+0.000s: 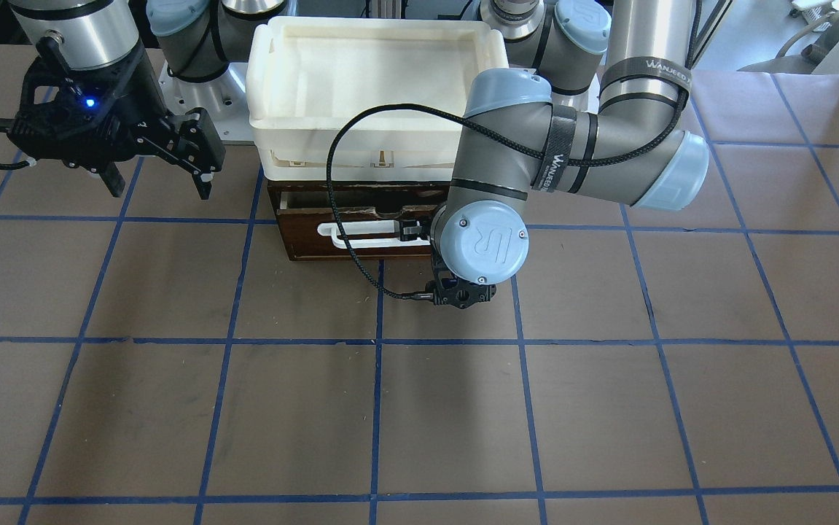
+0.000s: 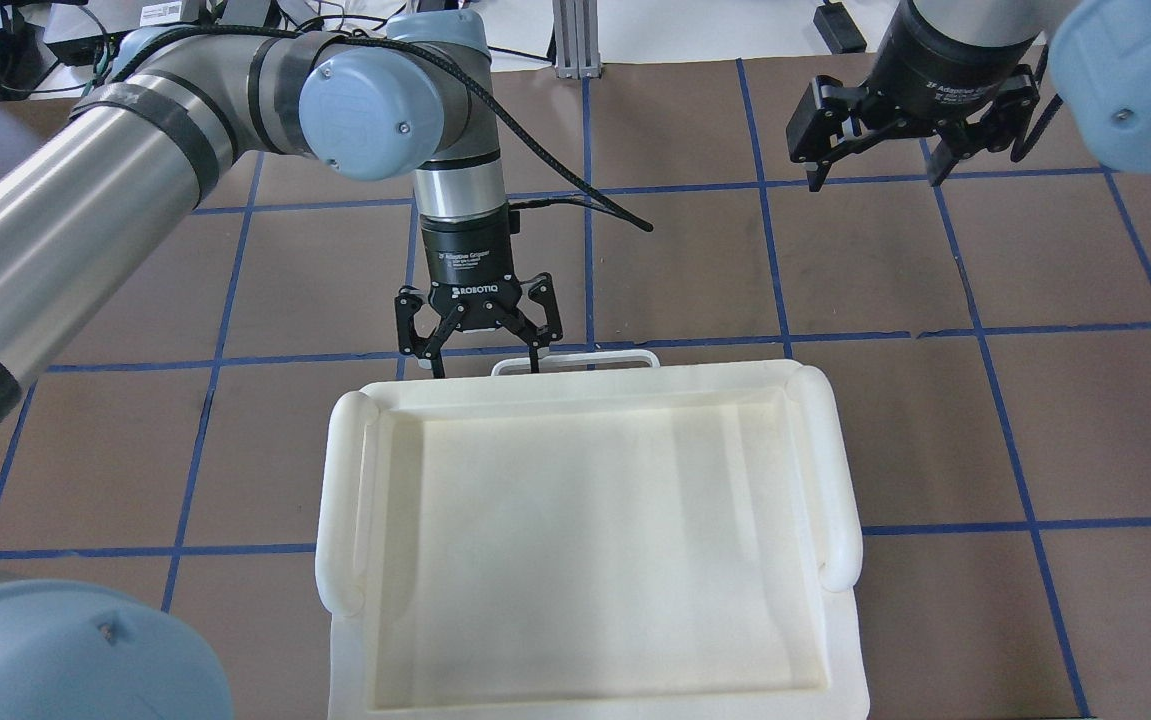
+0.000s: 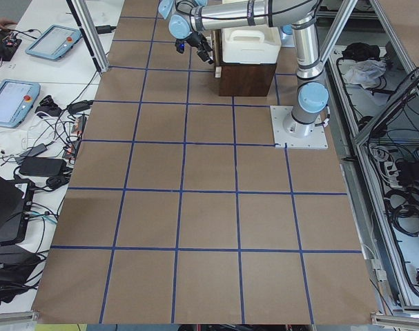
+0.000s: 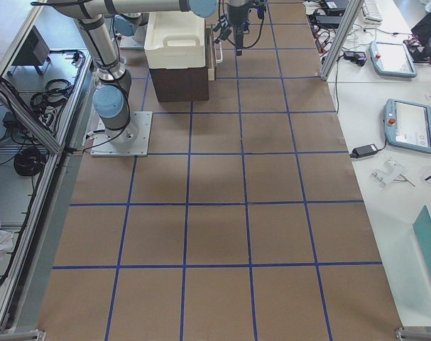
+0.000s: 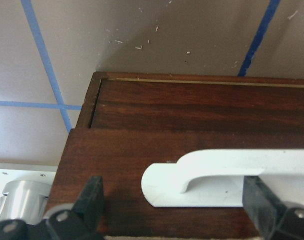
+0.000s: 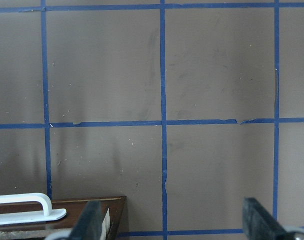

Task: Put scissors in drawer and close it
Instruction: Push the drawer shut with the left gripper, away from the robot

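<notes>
Bearing "ROBOTIQ", left fingers [image 2: 430, 350] spread wide astride the drawer [image 1: 302, 244] handle [image 1: 353, 232] end; right fingers [image 2: 817, 165] gape empty.

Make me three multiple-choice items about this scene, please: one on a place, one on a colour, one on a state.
1. Where is the left gripper relative to the drawer?
A. Far from it
B. At its handle
C. Inside it

2. What colour is the handle?
A. White
B. Red
C. Black

3. In what state is the right gripper?
A. Shut on scissors
B. Open and empty
C. Shut on the handle

Answers:
1. B, since the left wrist view shows the handle's end between its spread fingers.
2. A, since the bar looks white against the dark brown front in both the front view and the wrist view.
3. B, since its fingers stand apart over bare table with nothing between them.
</notes>
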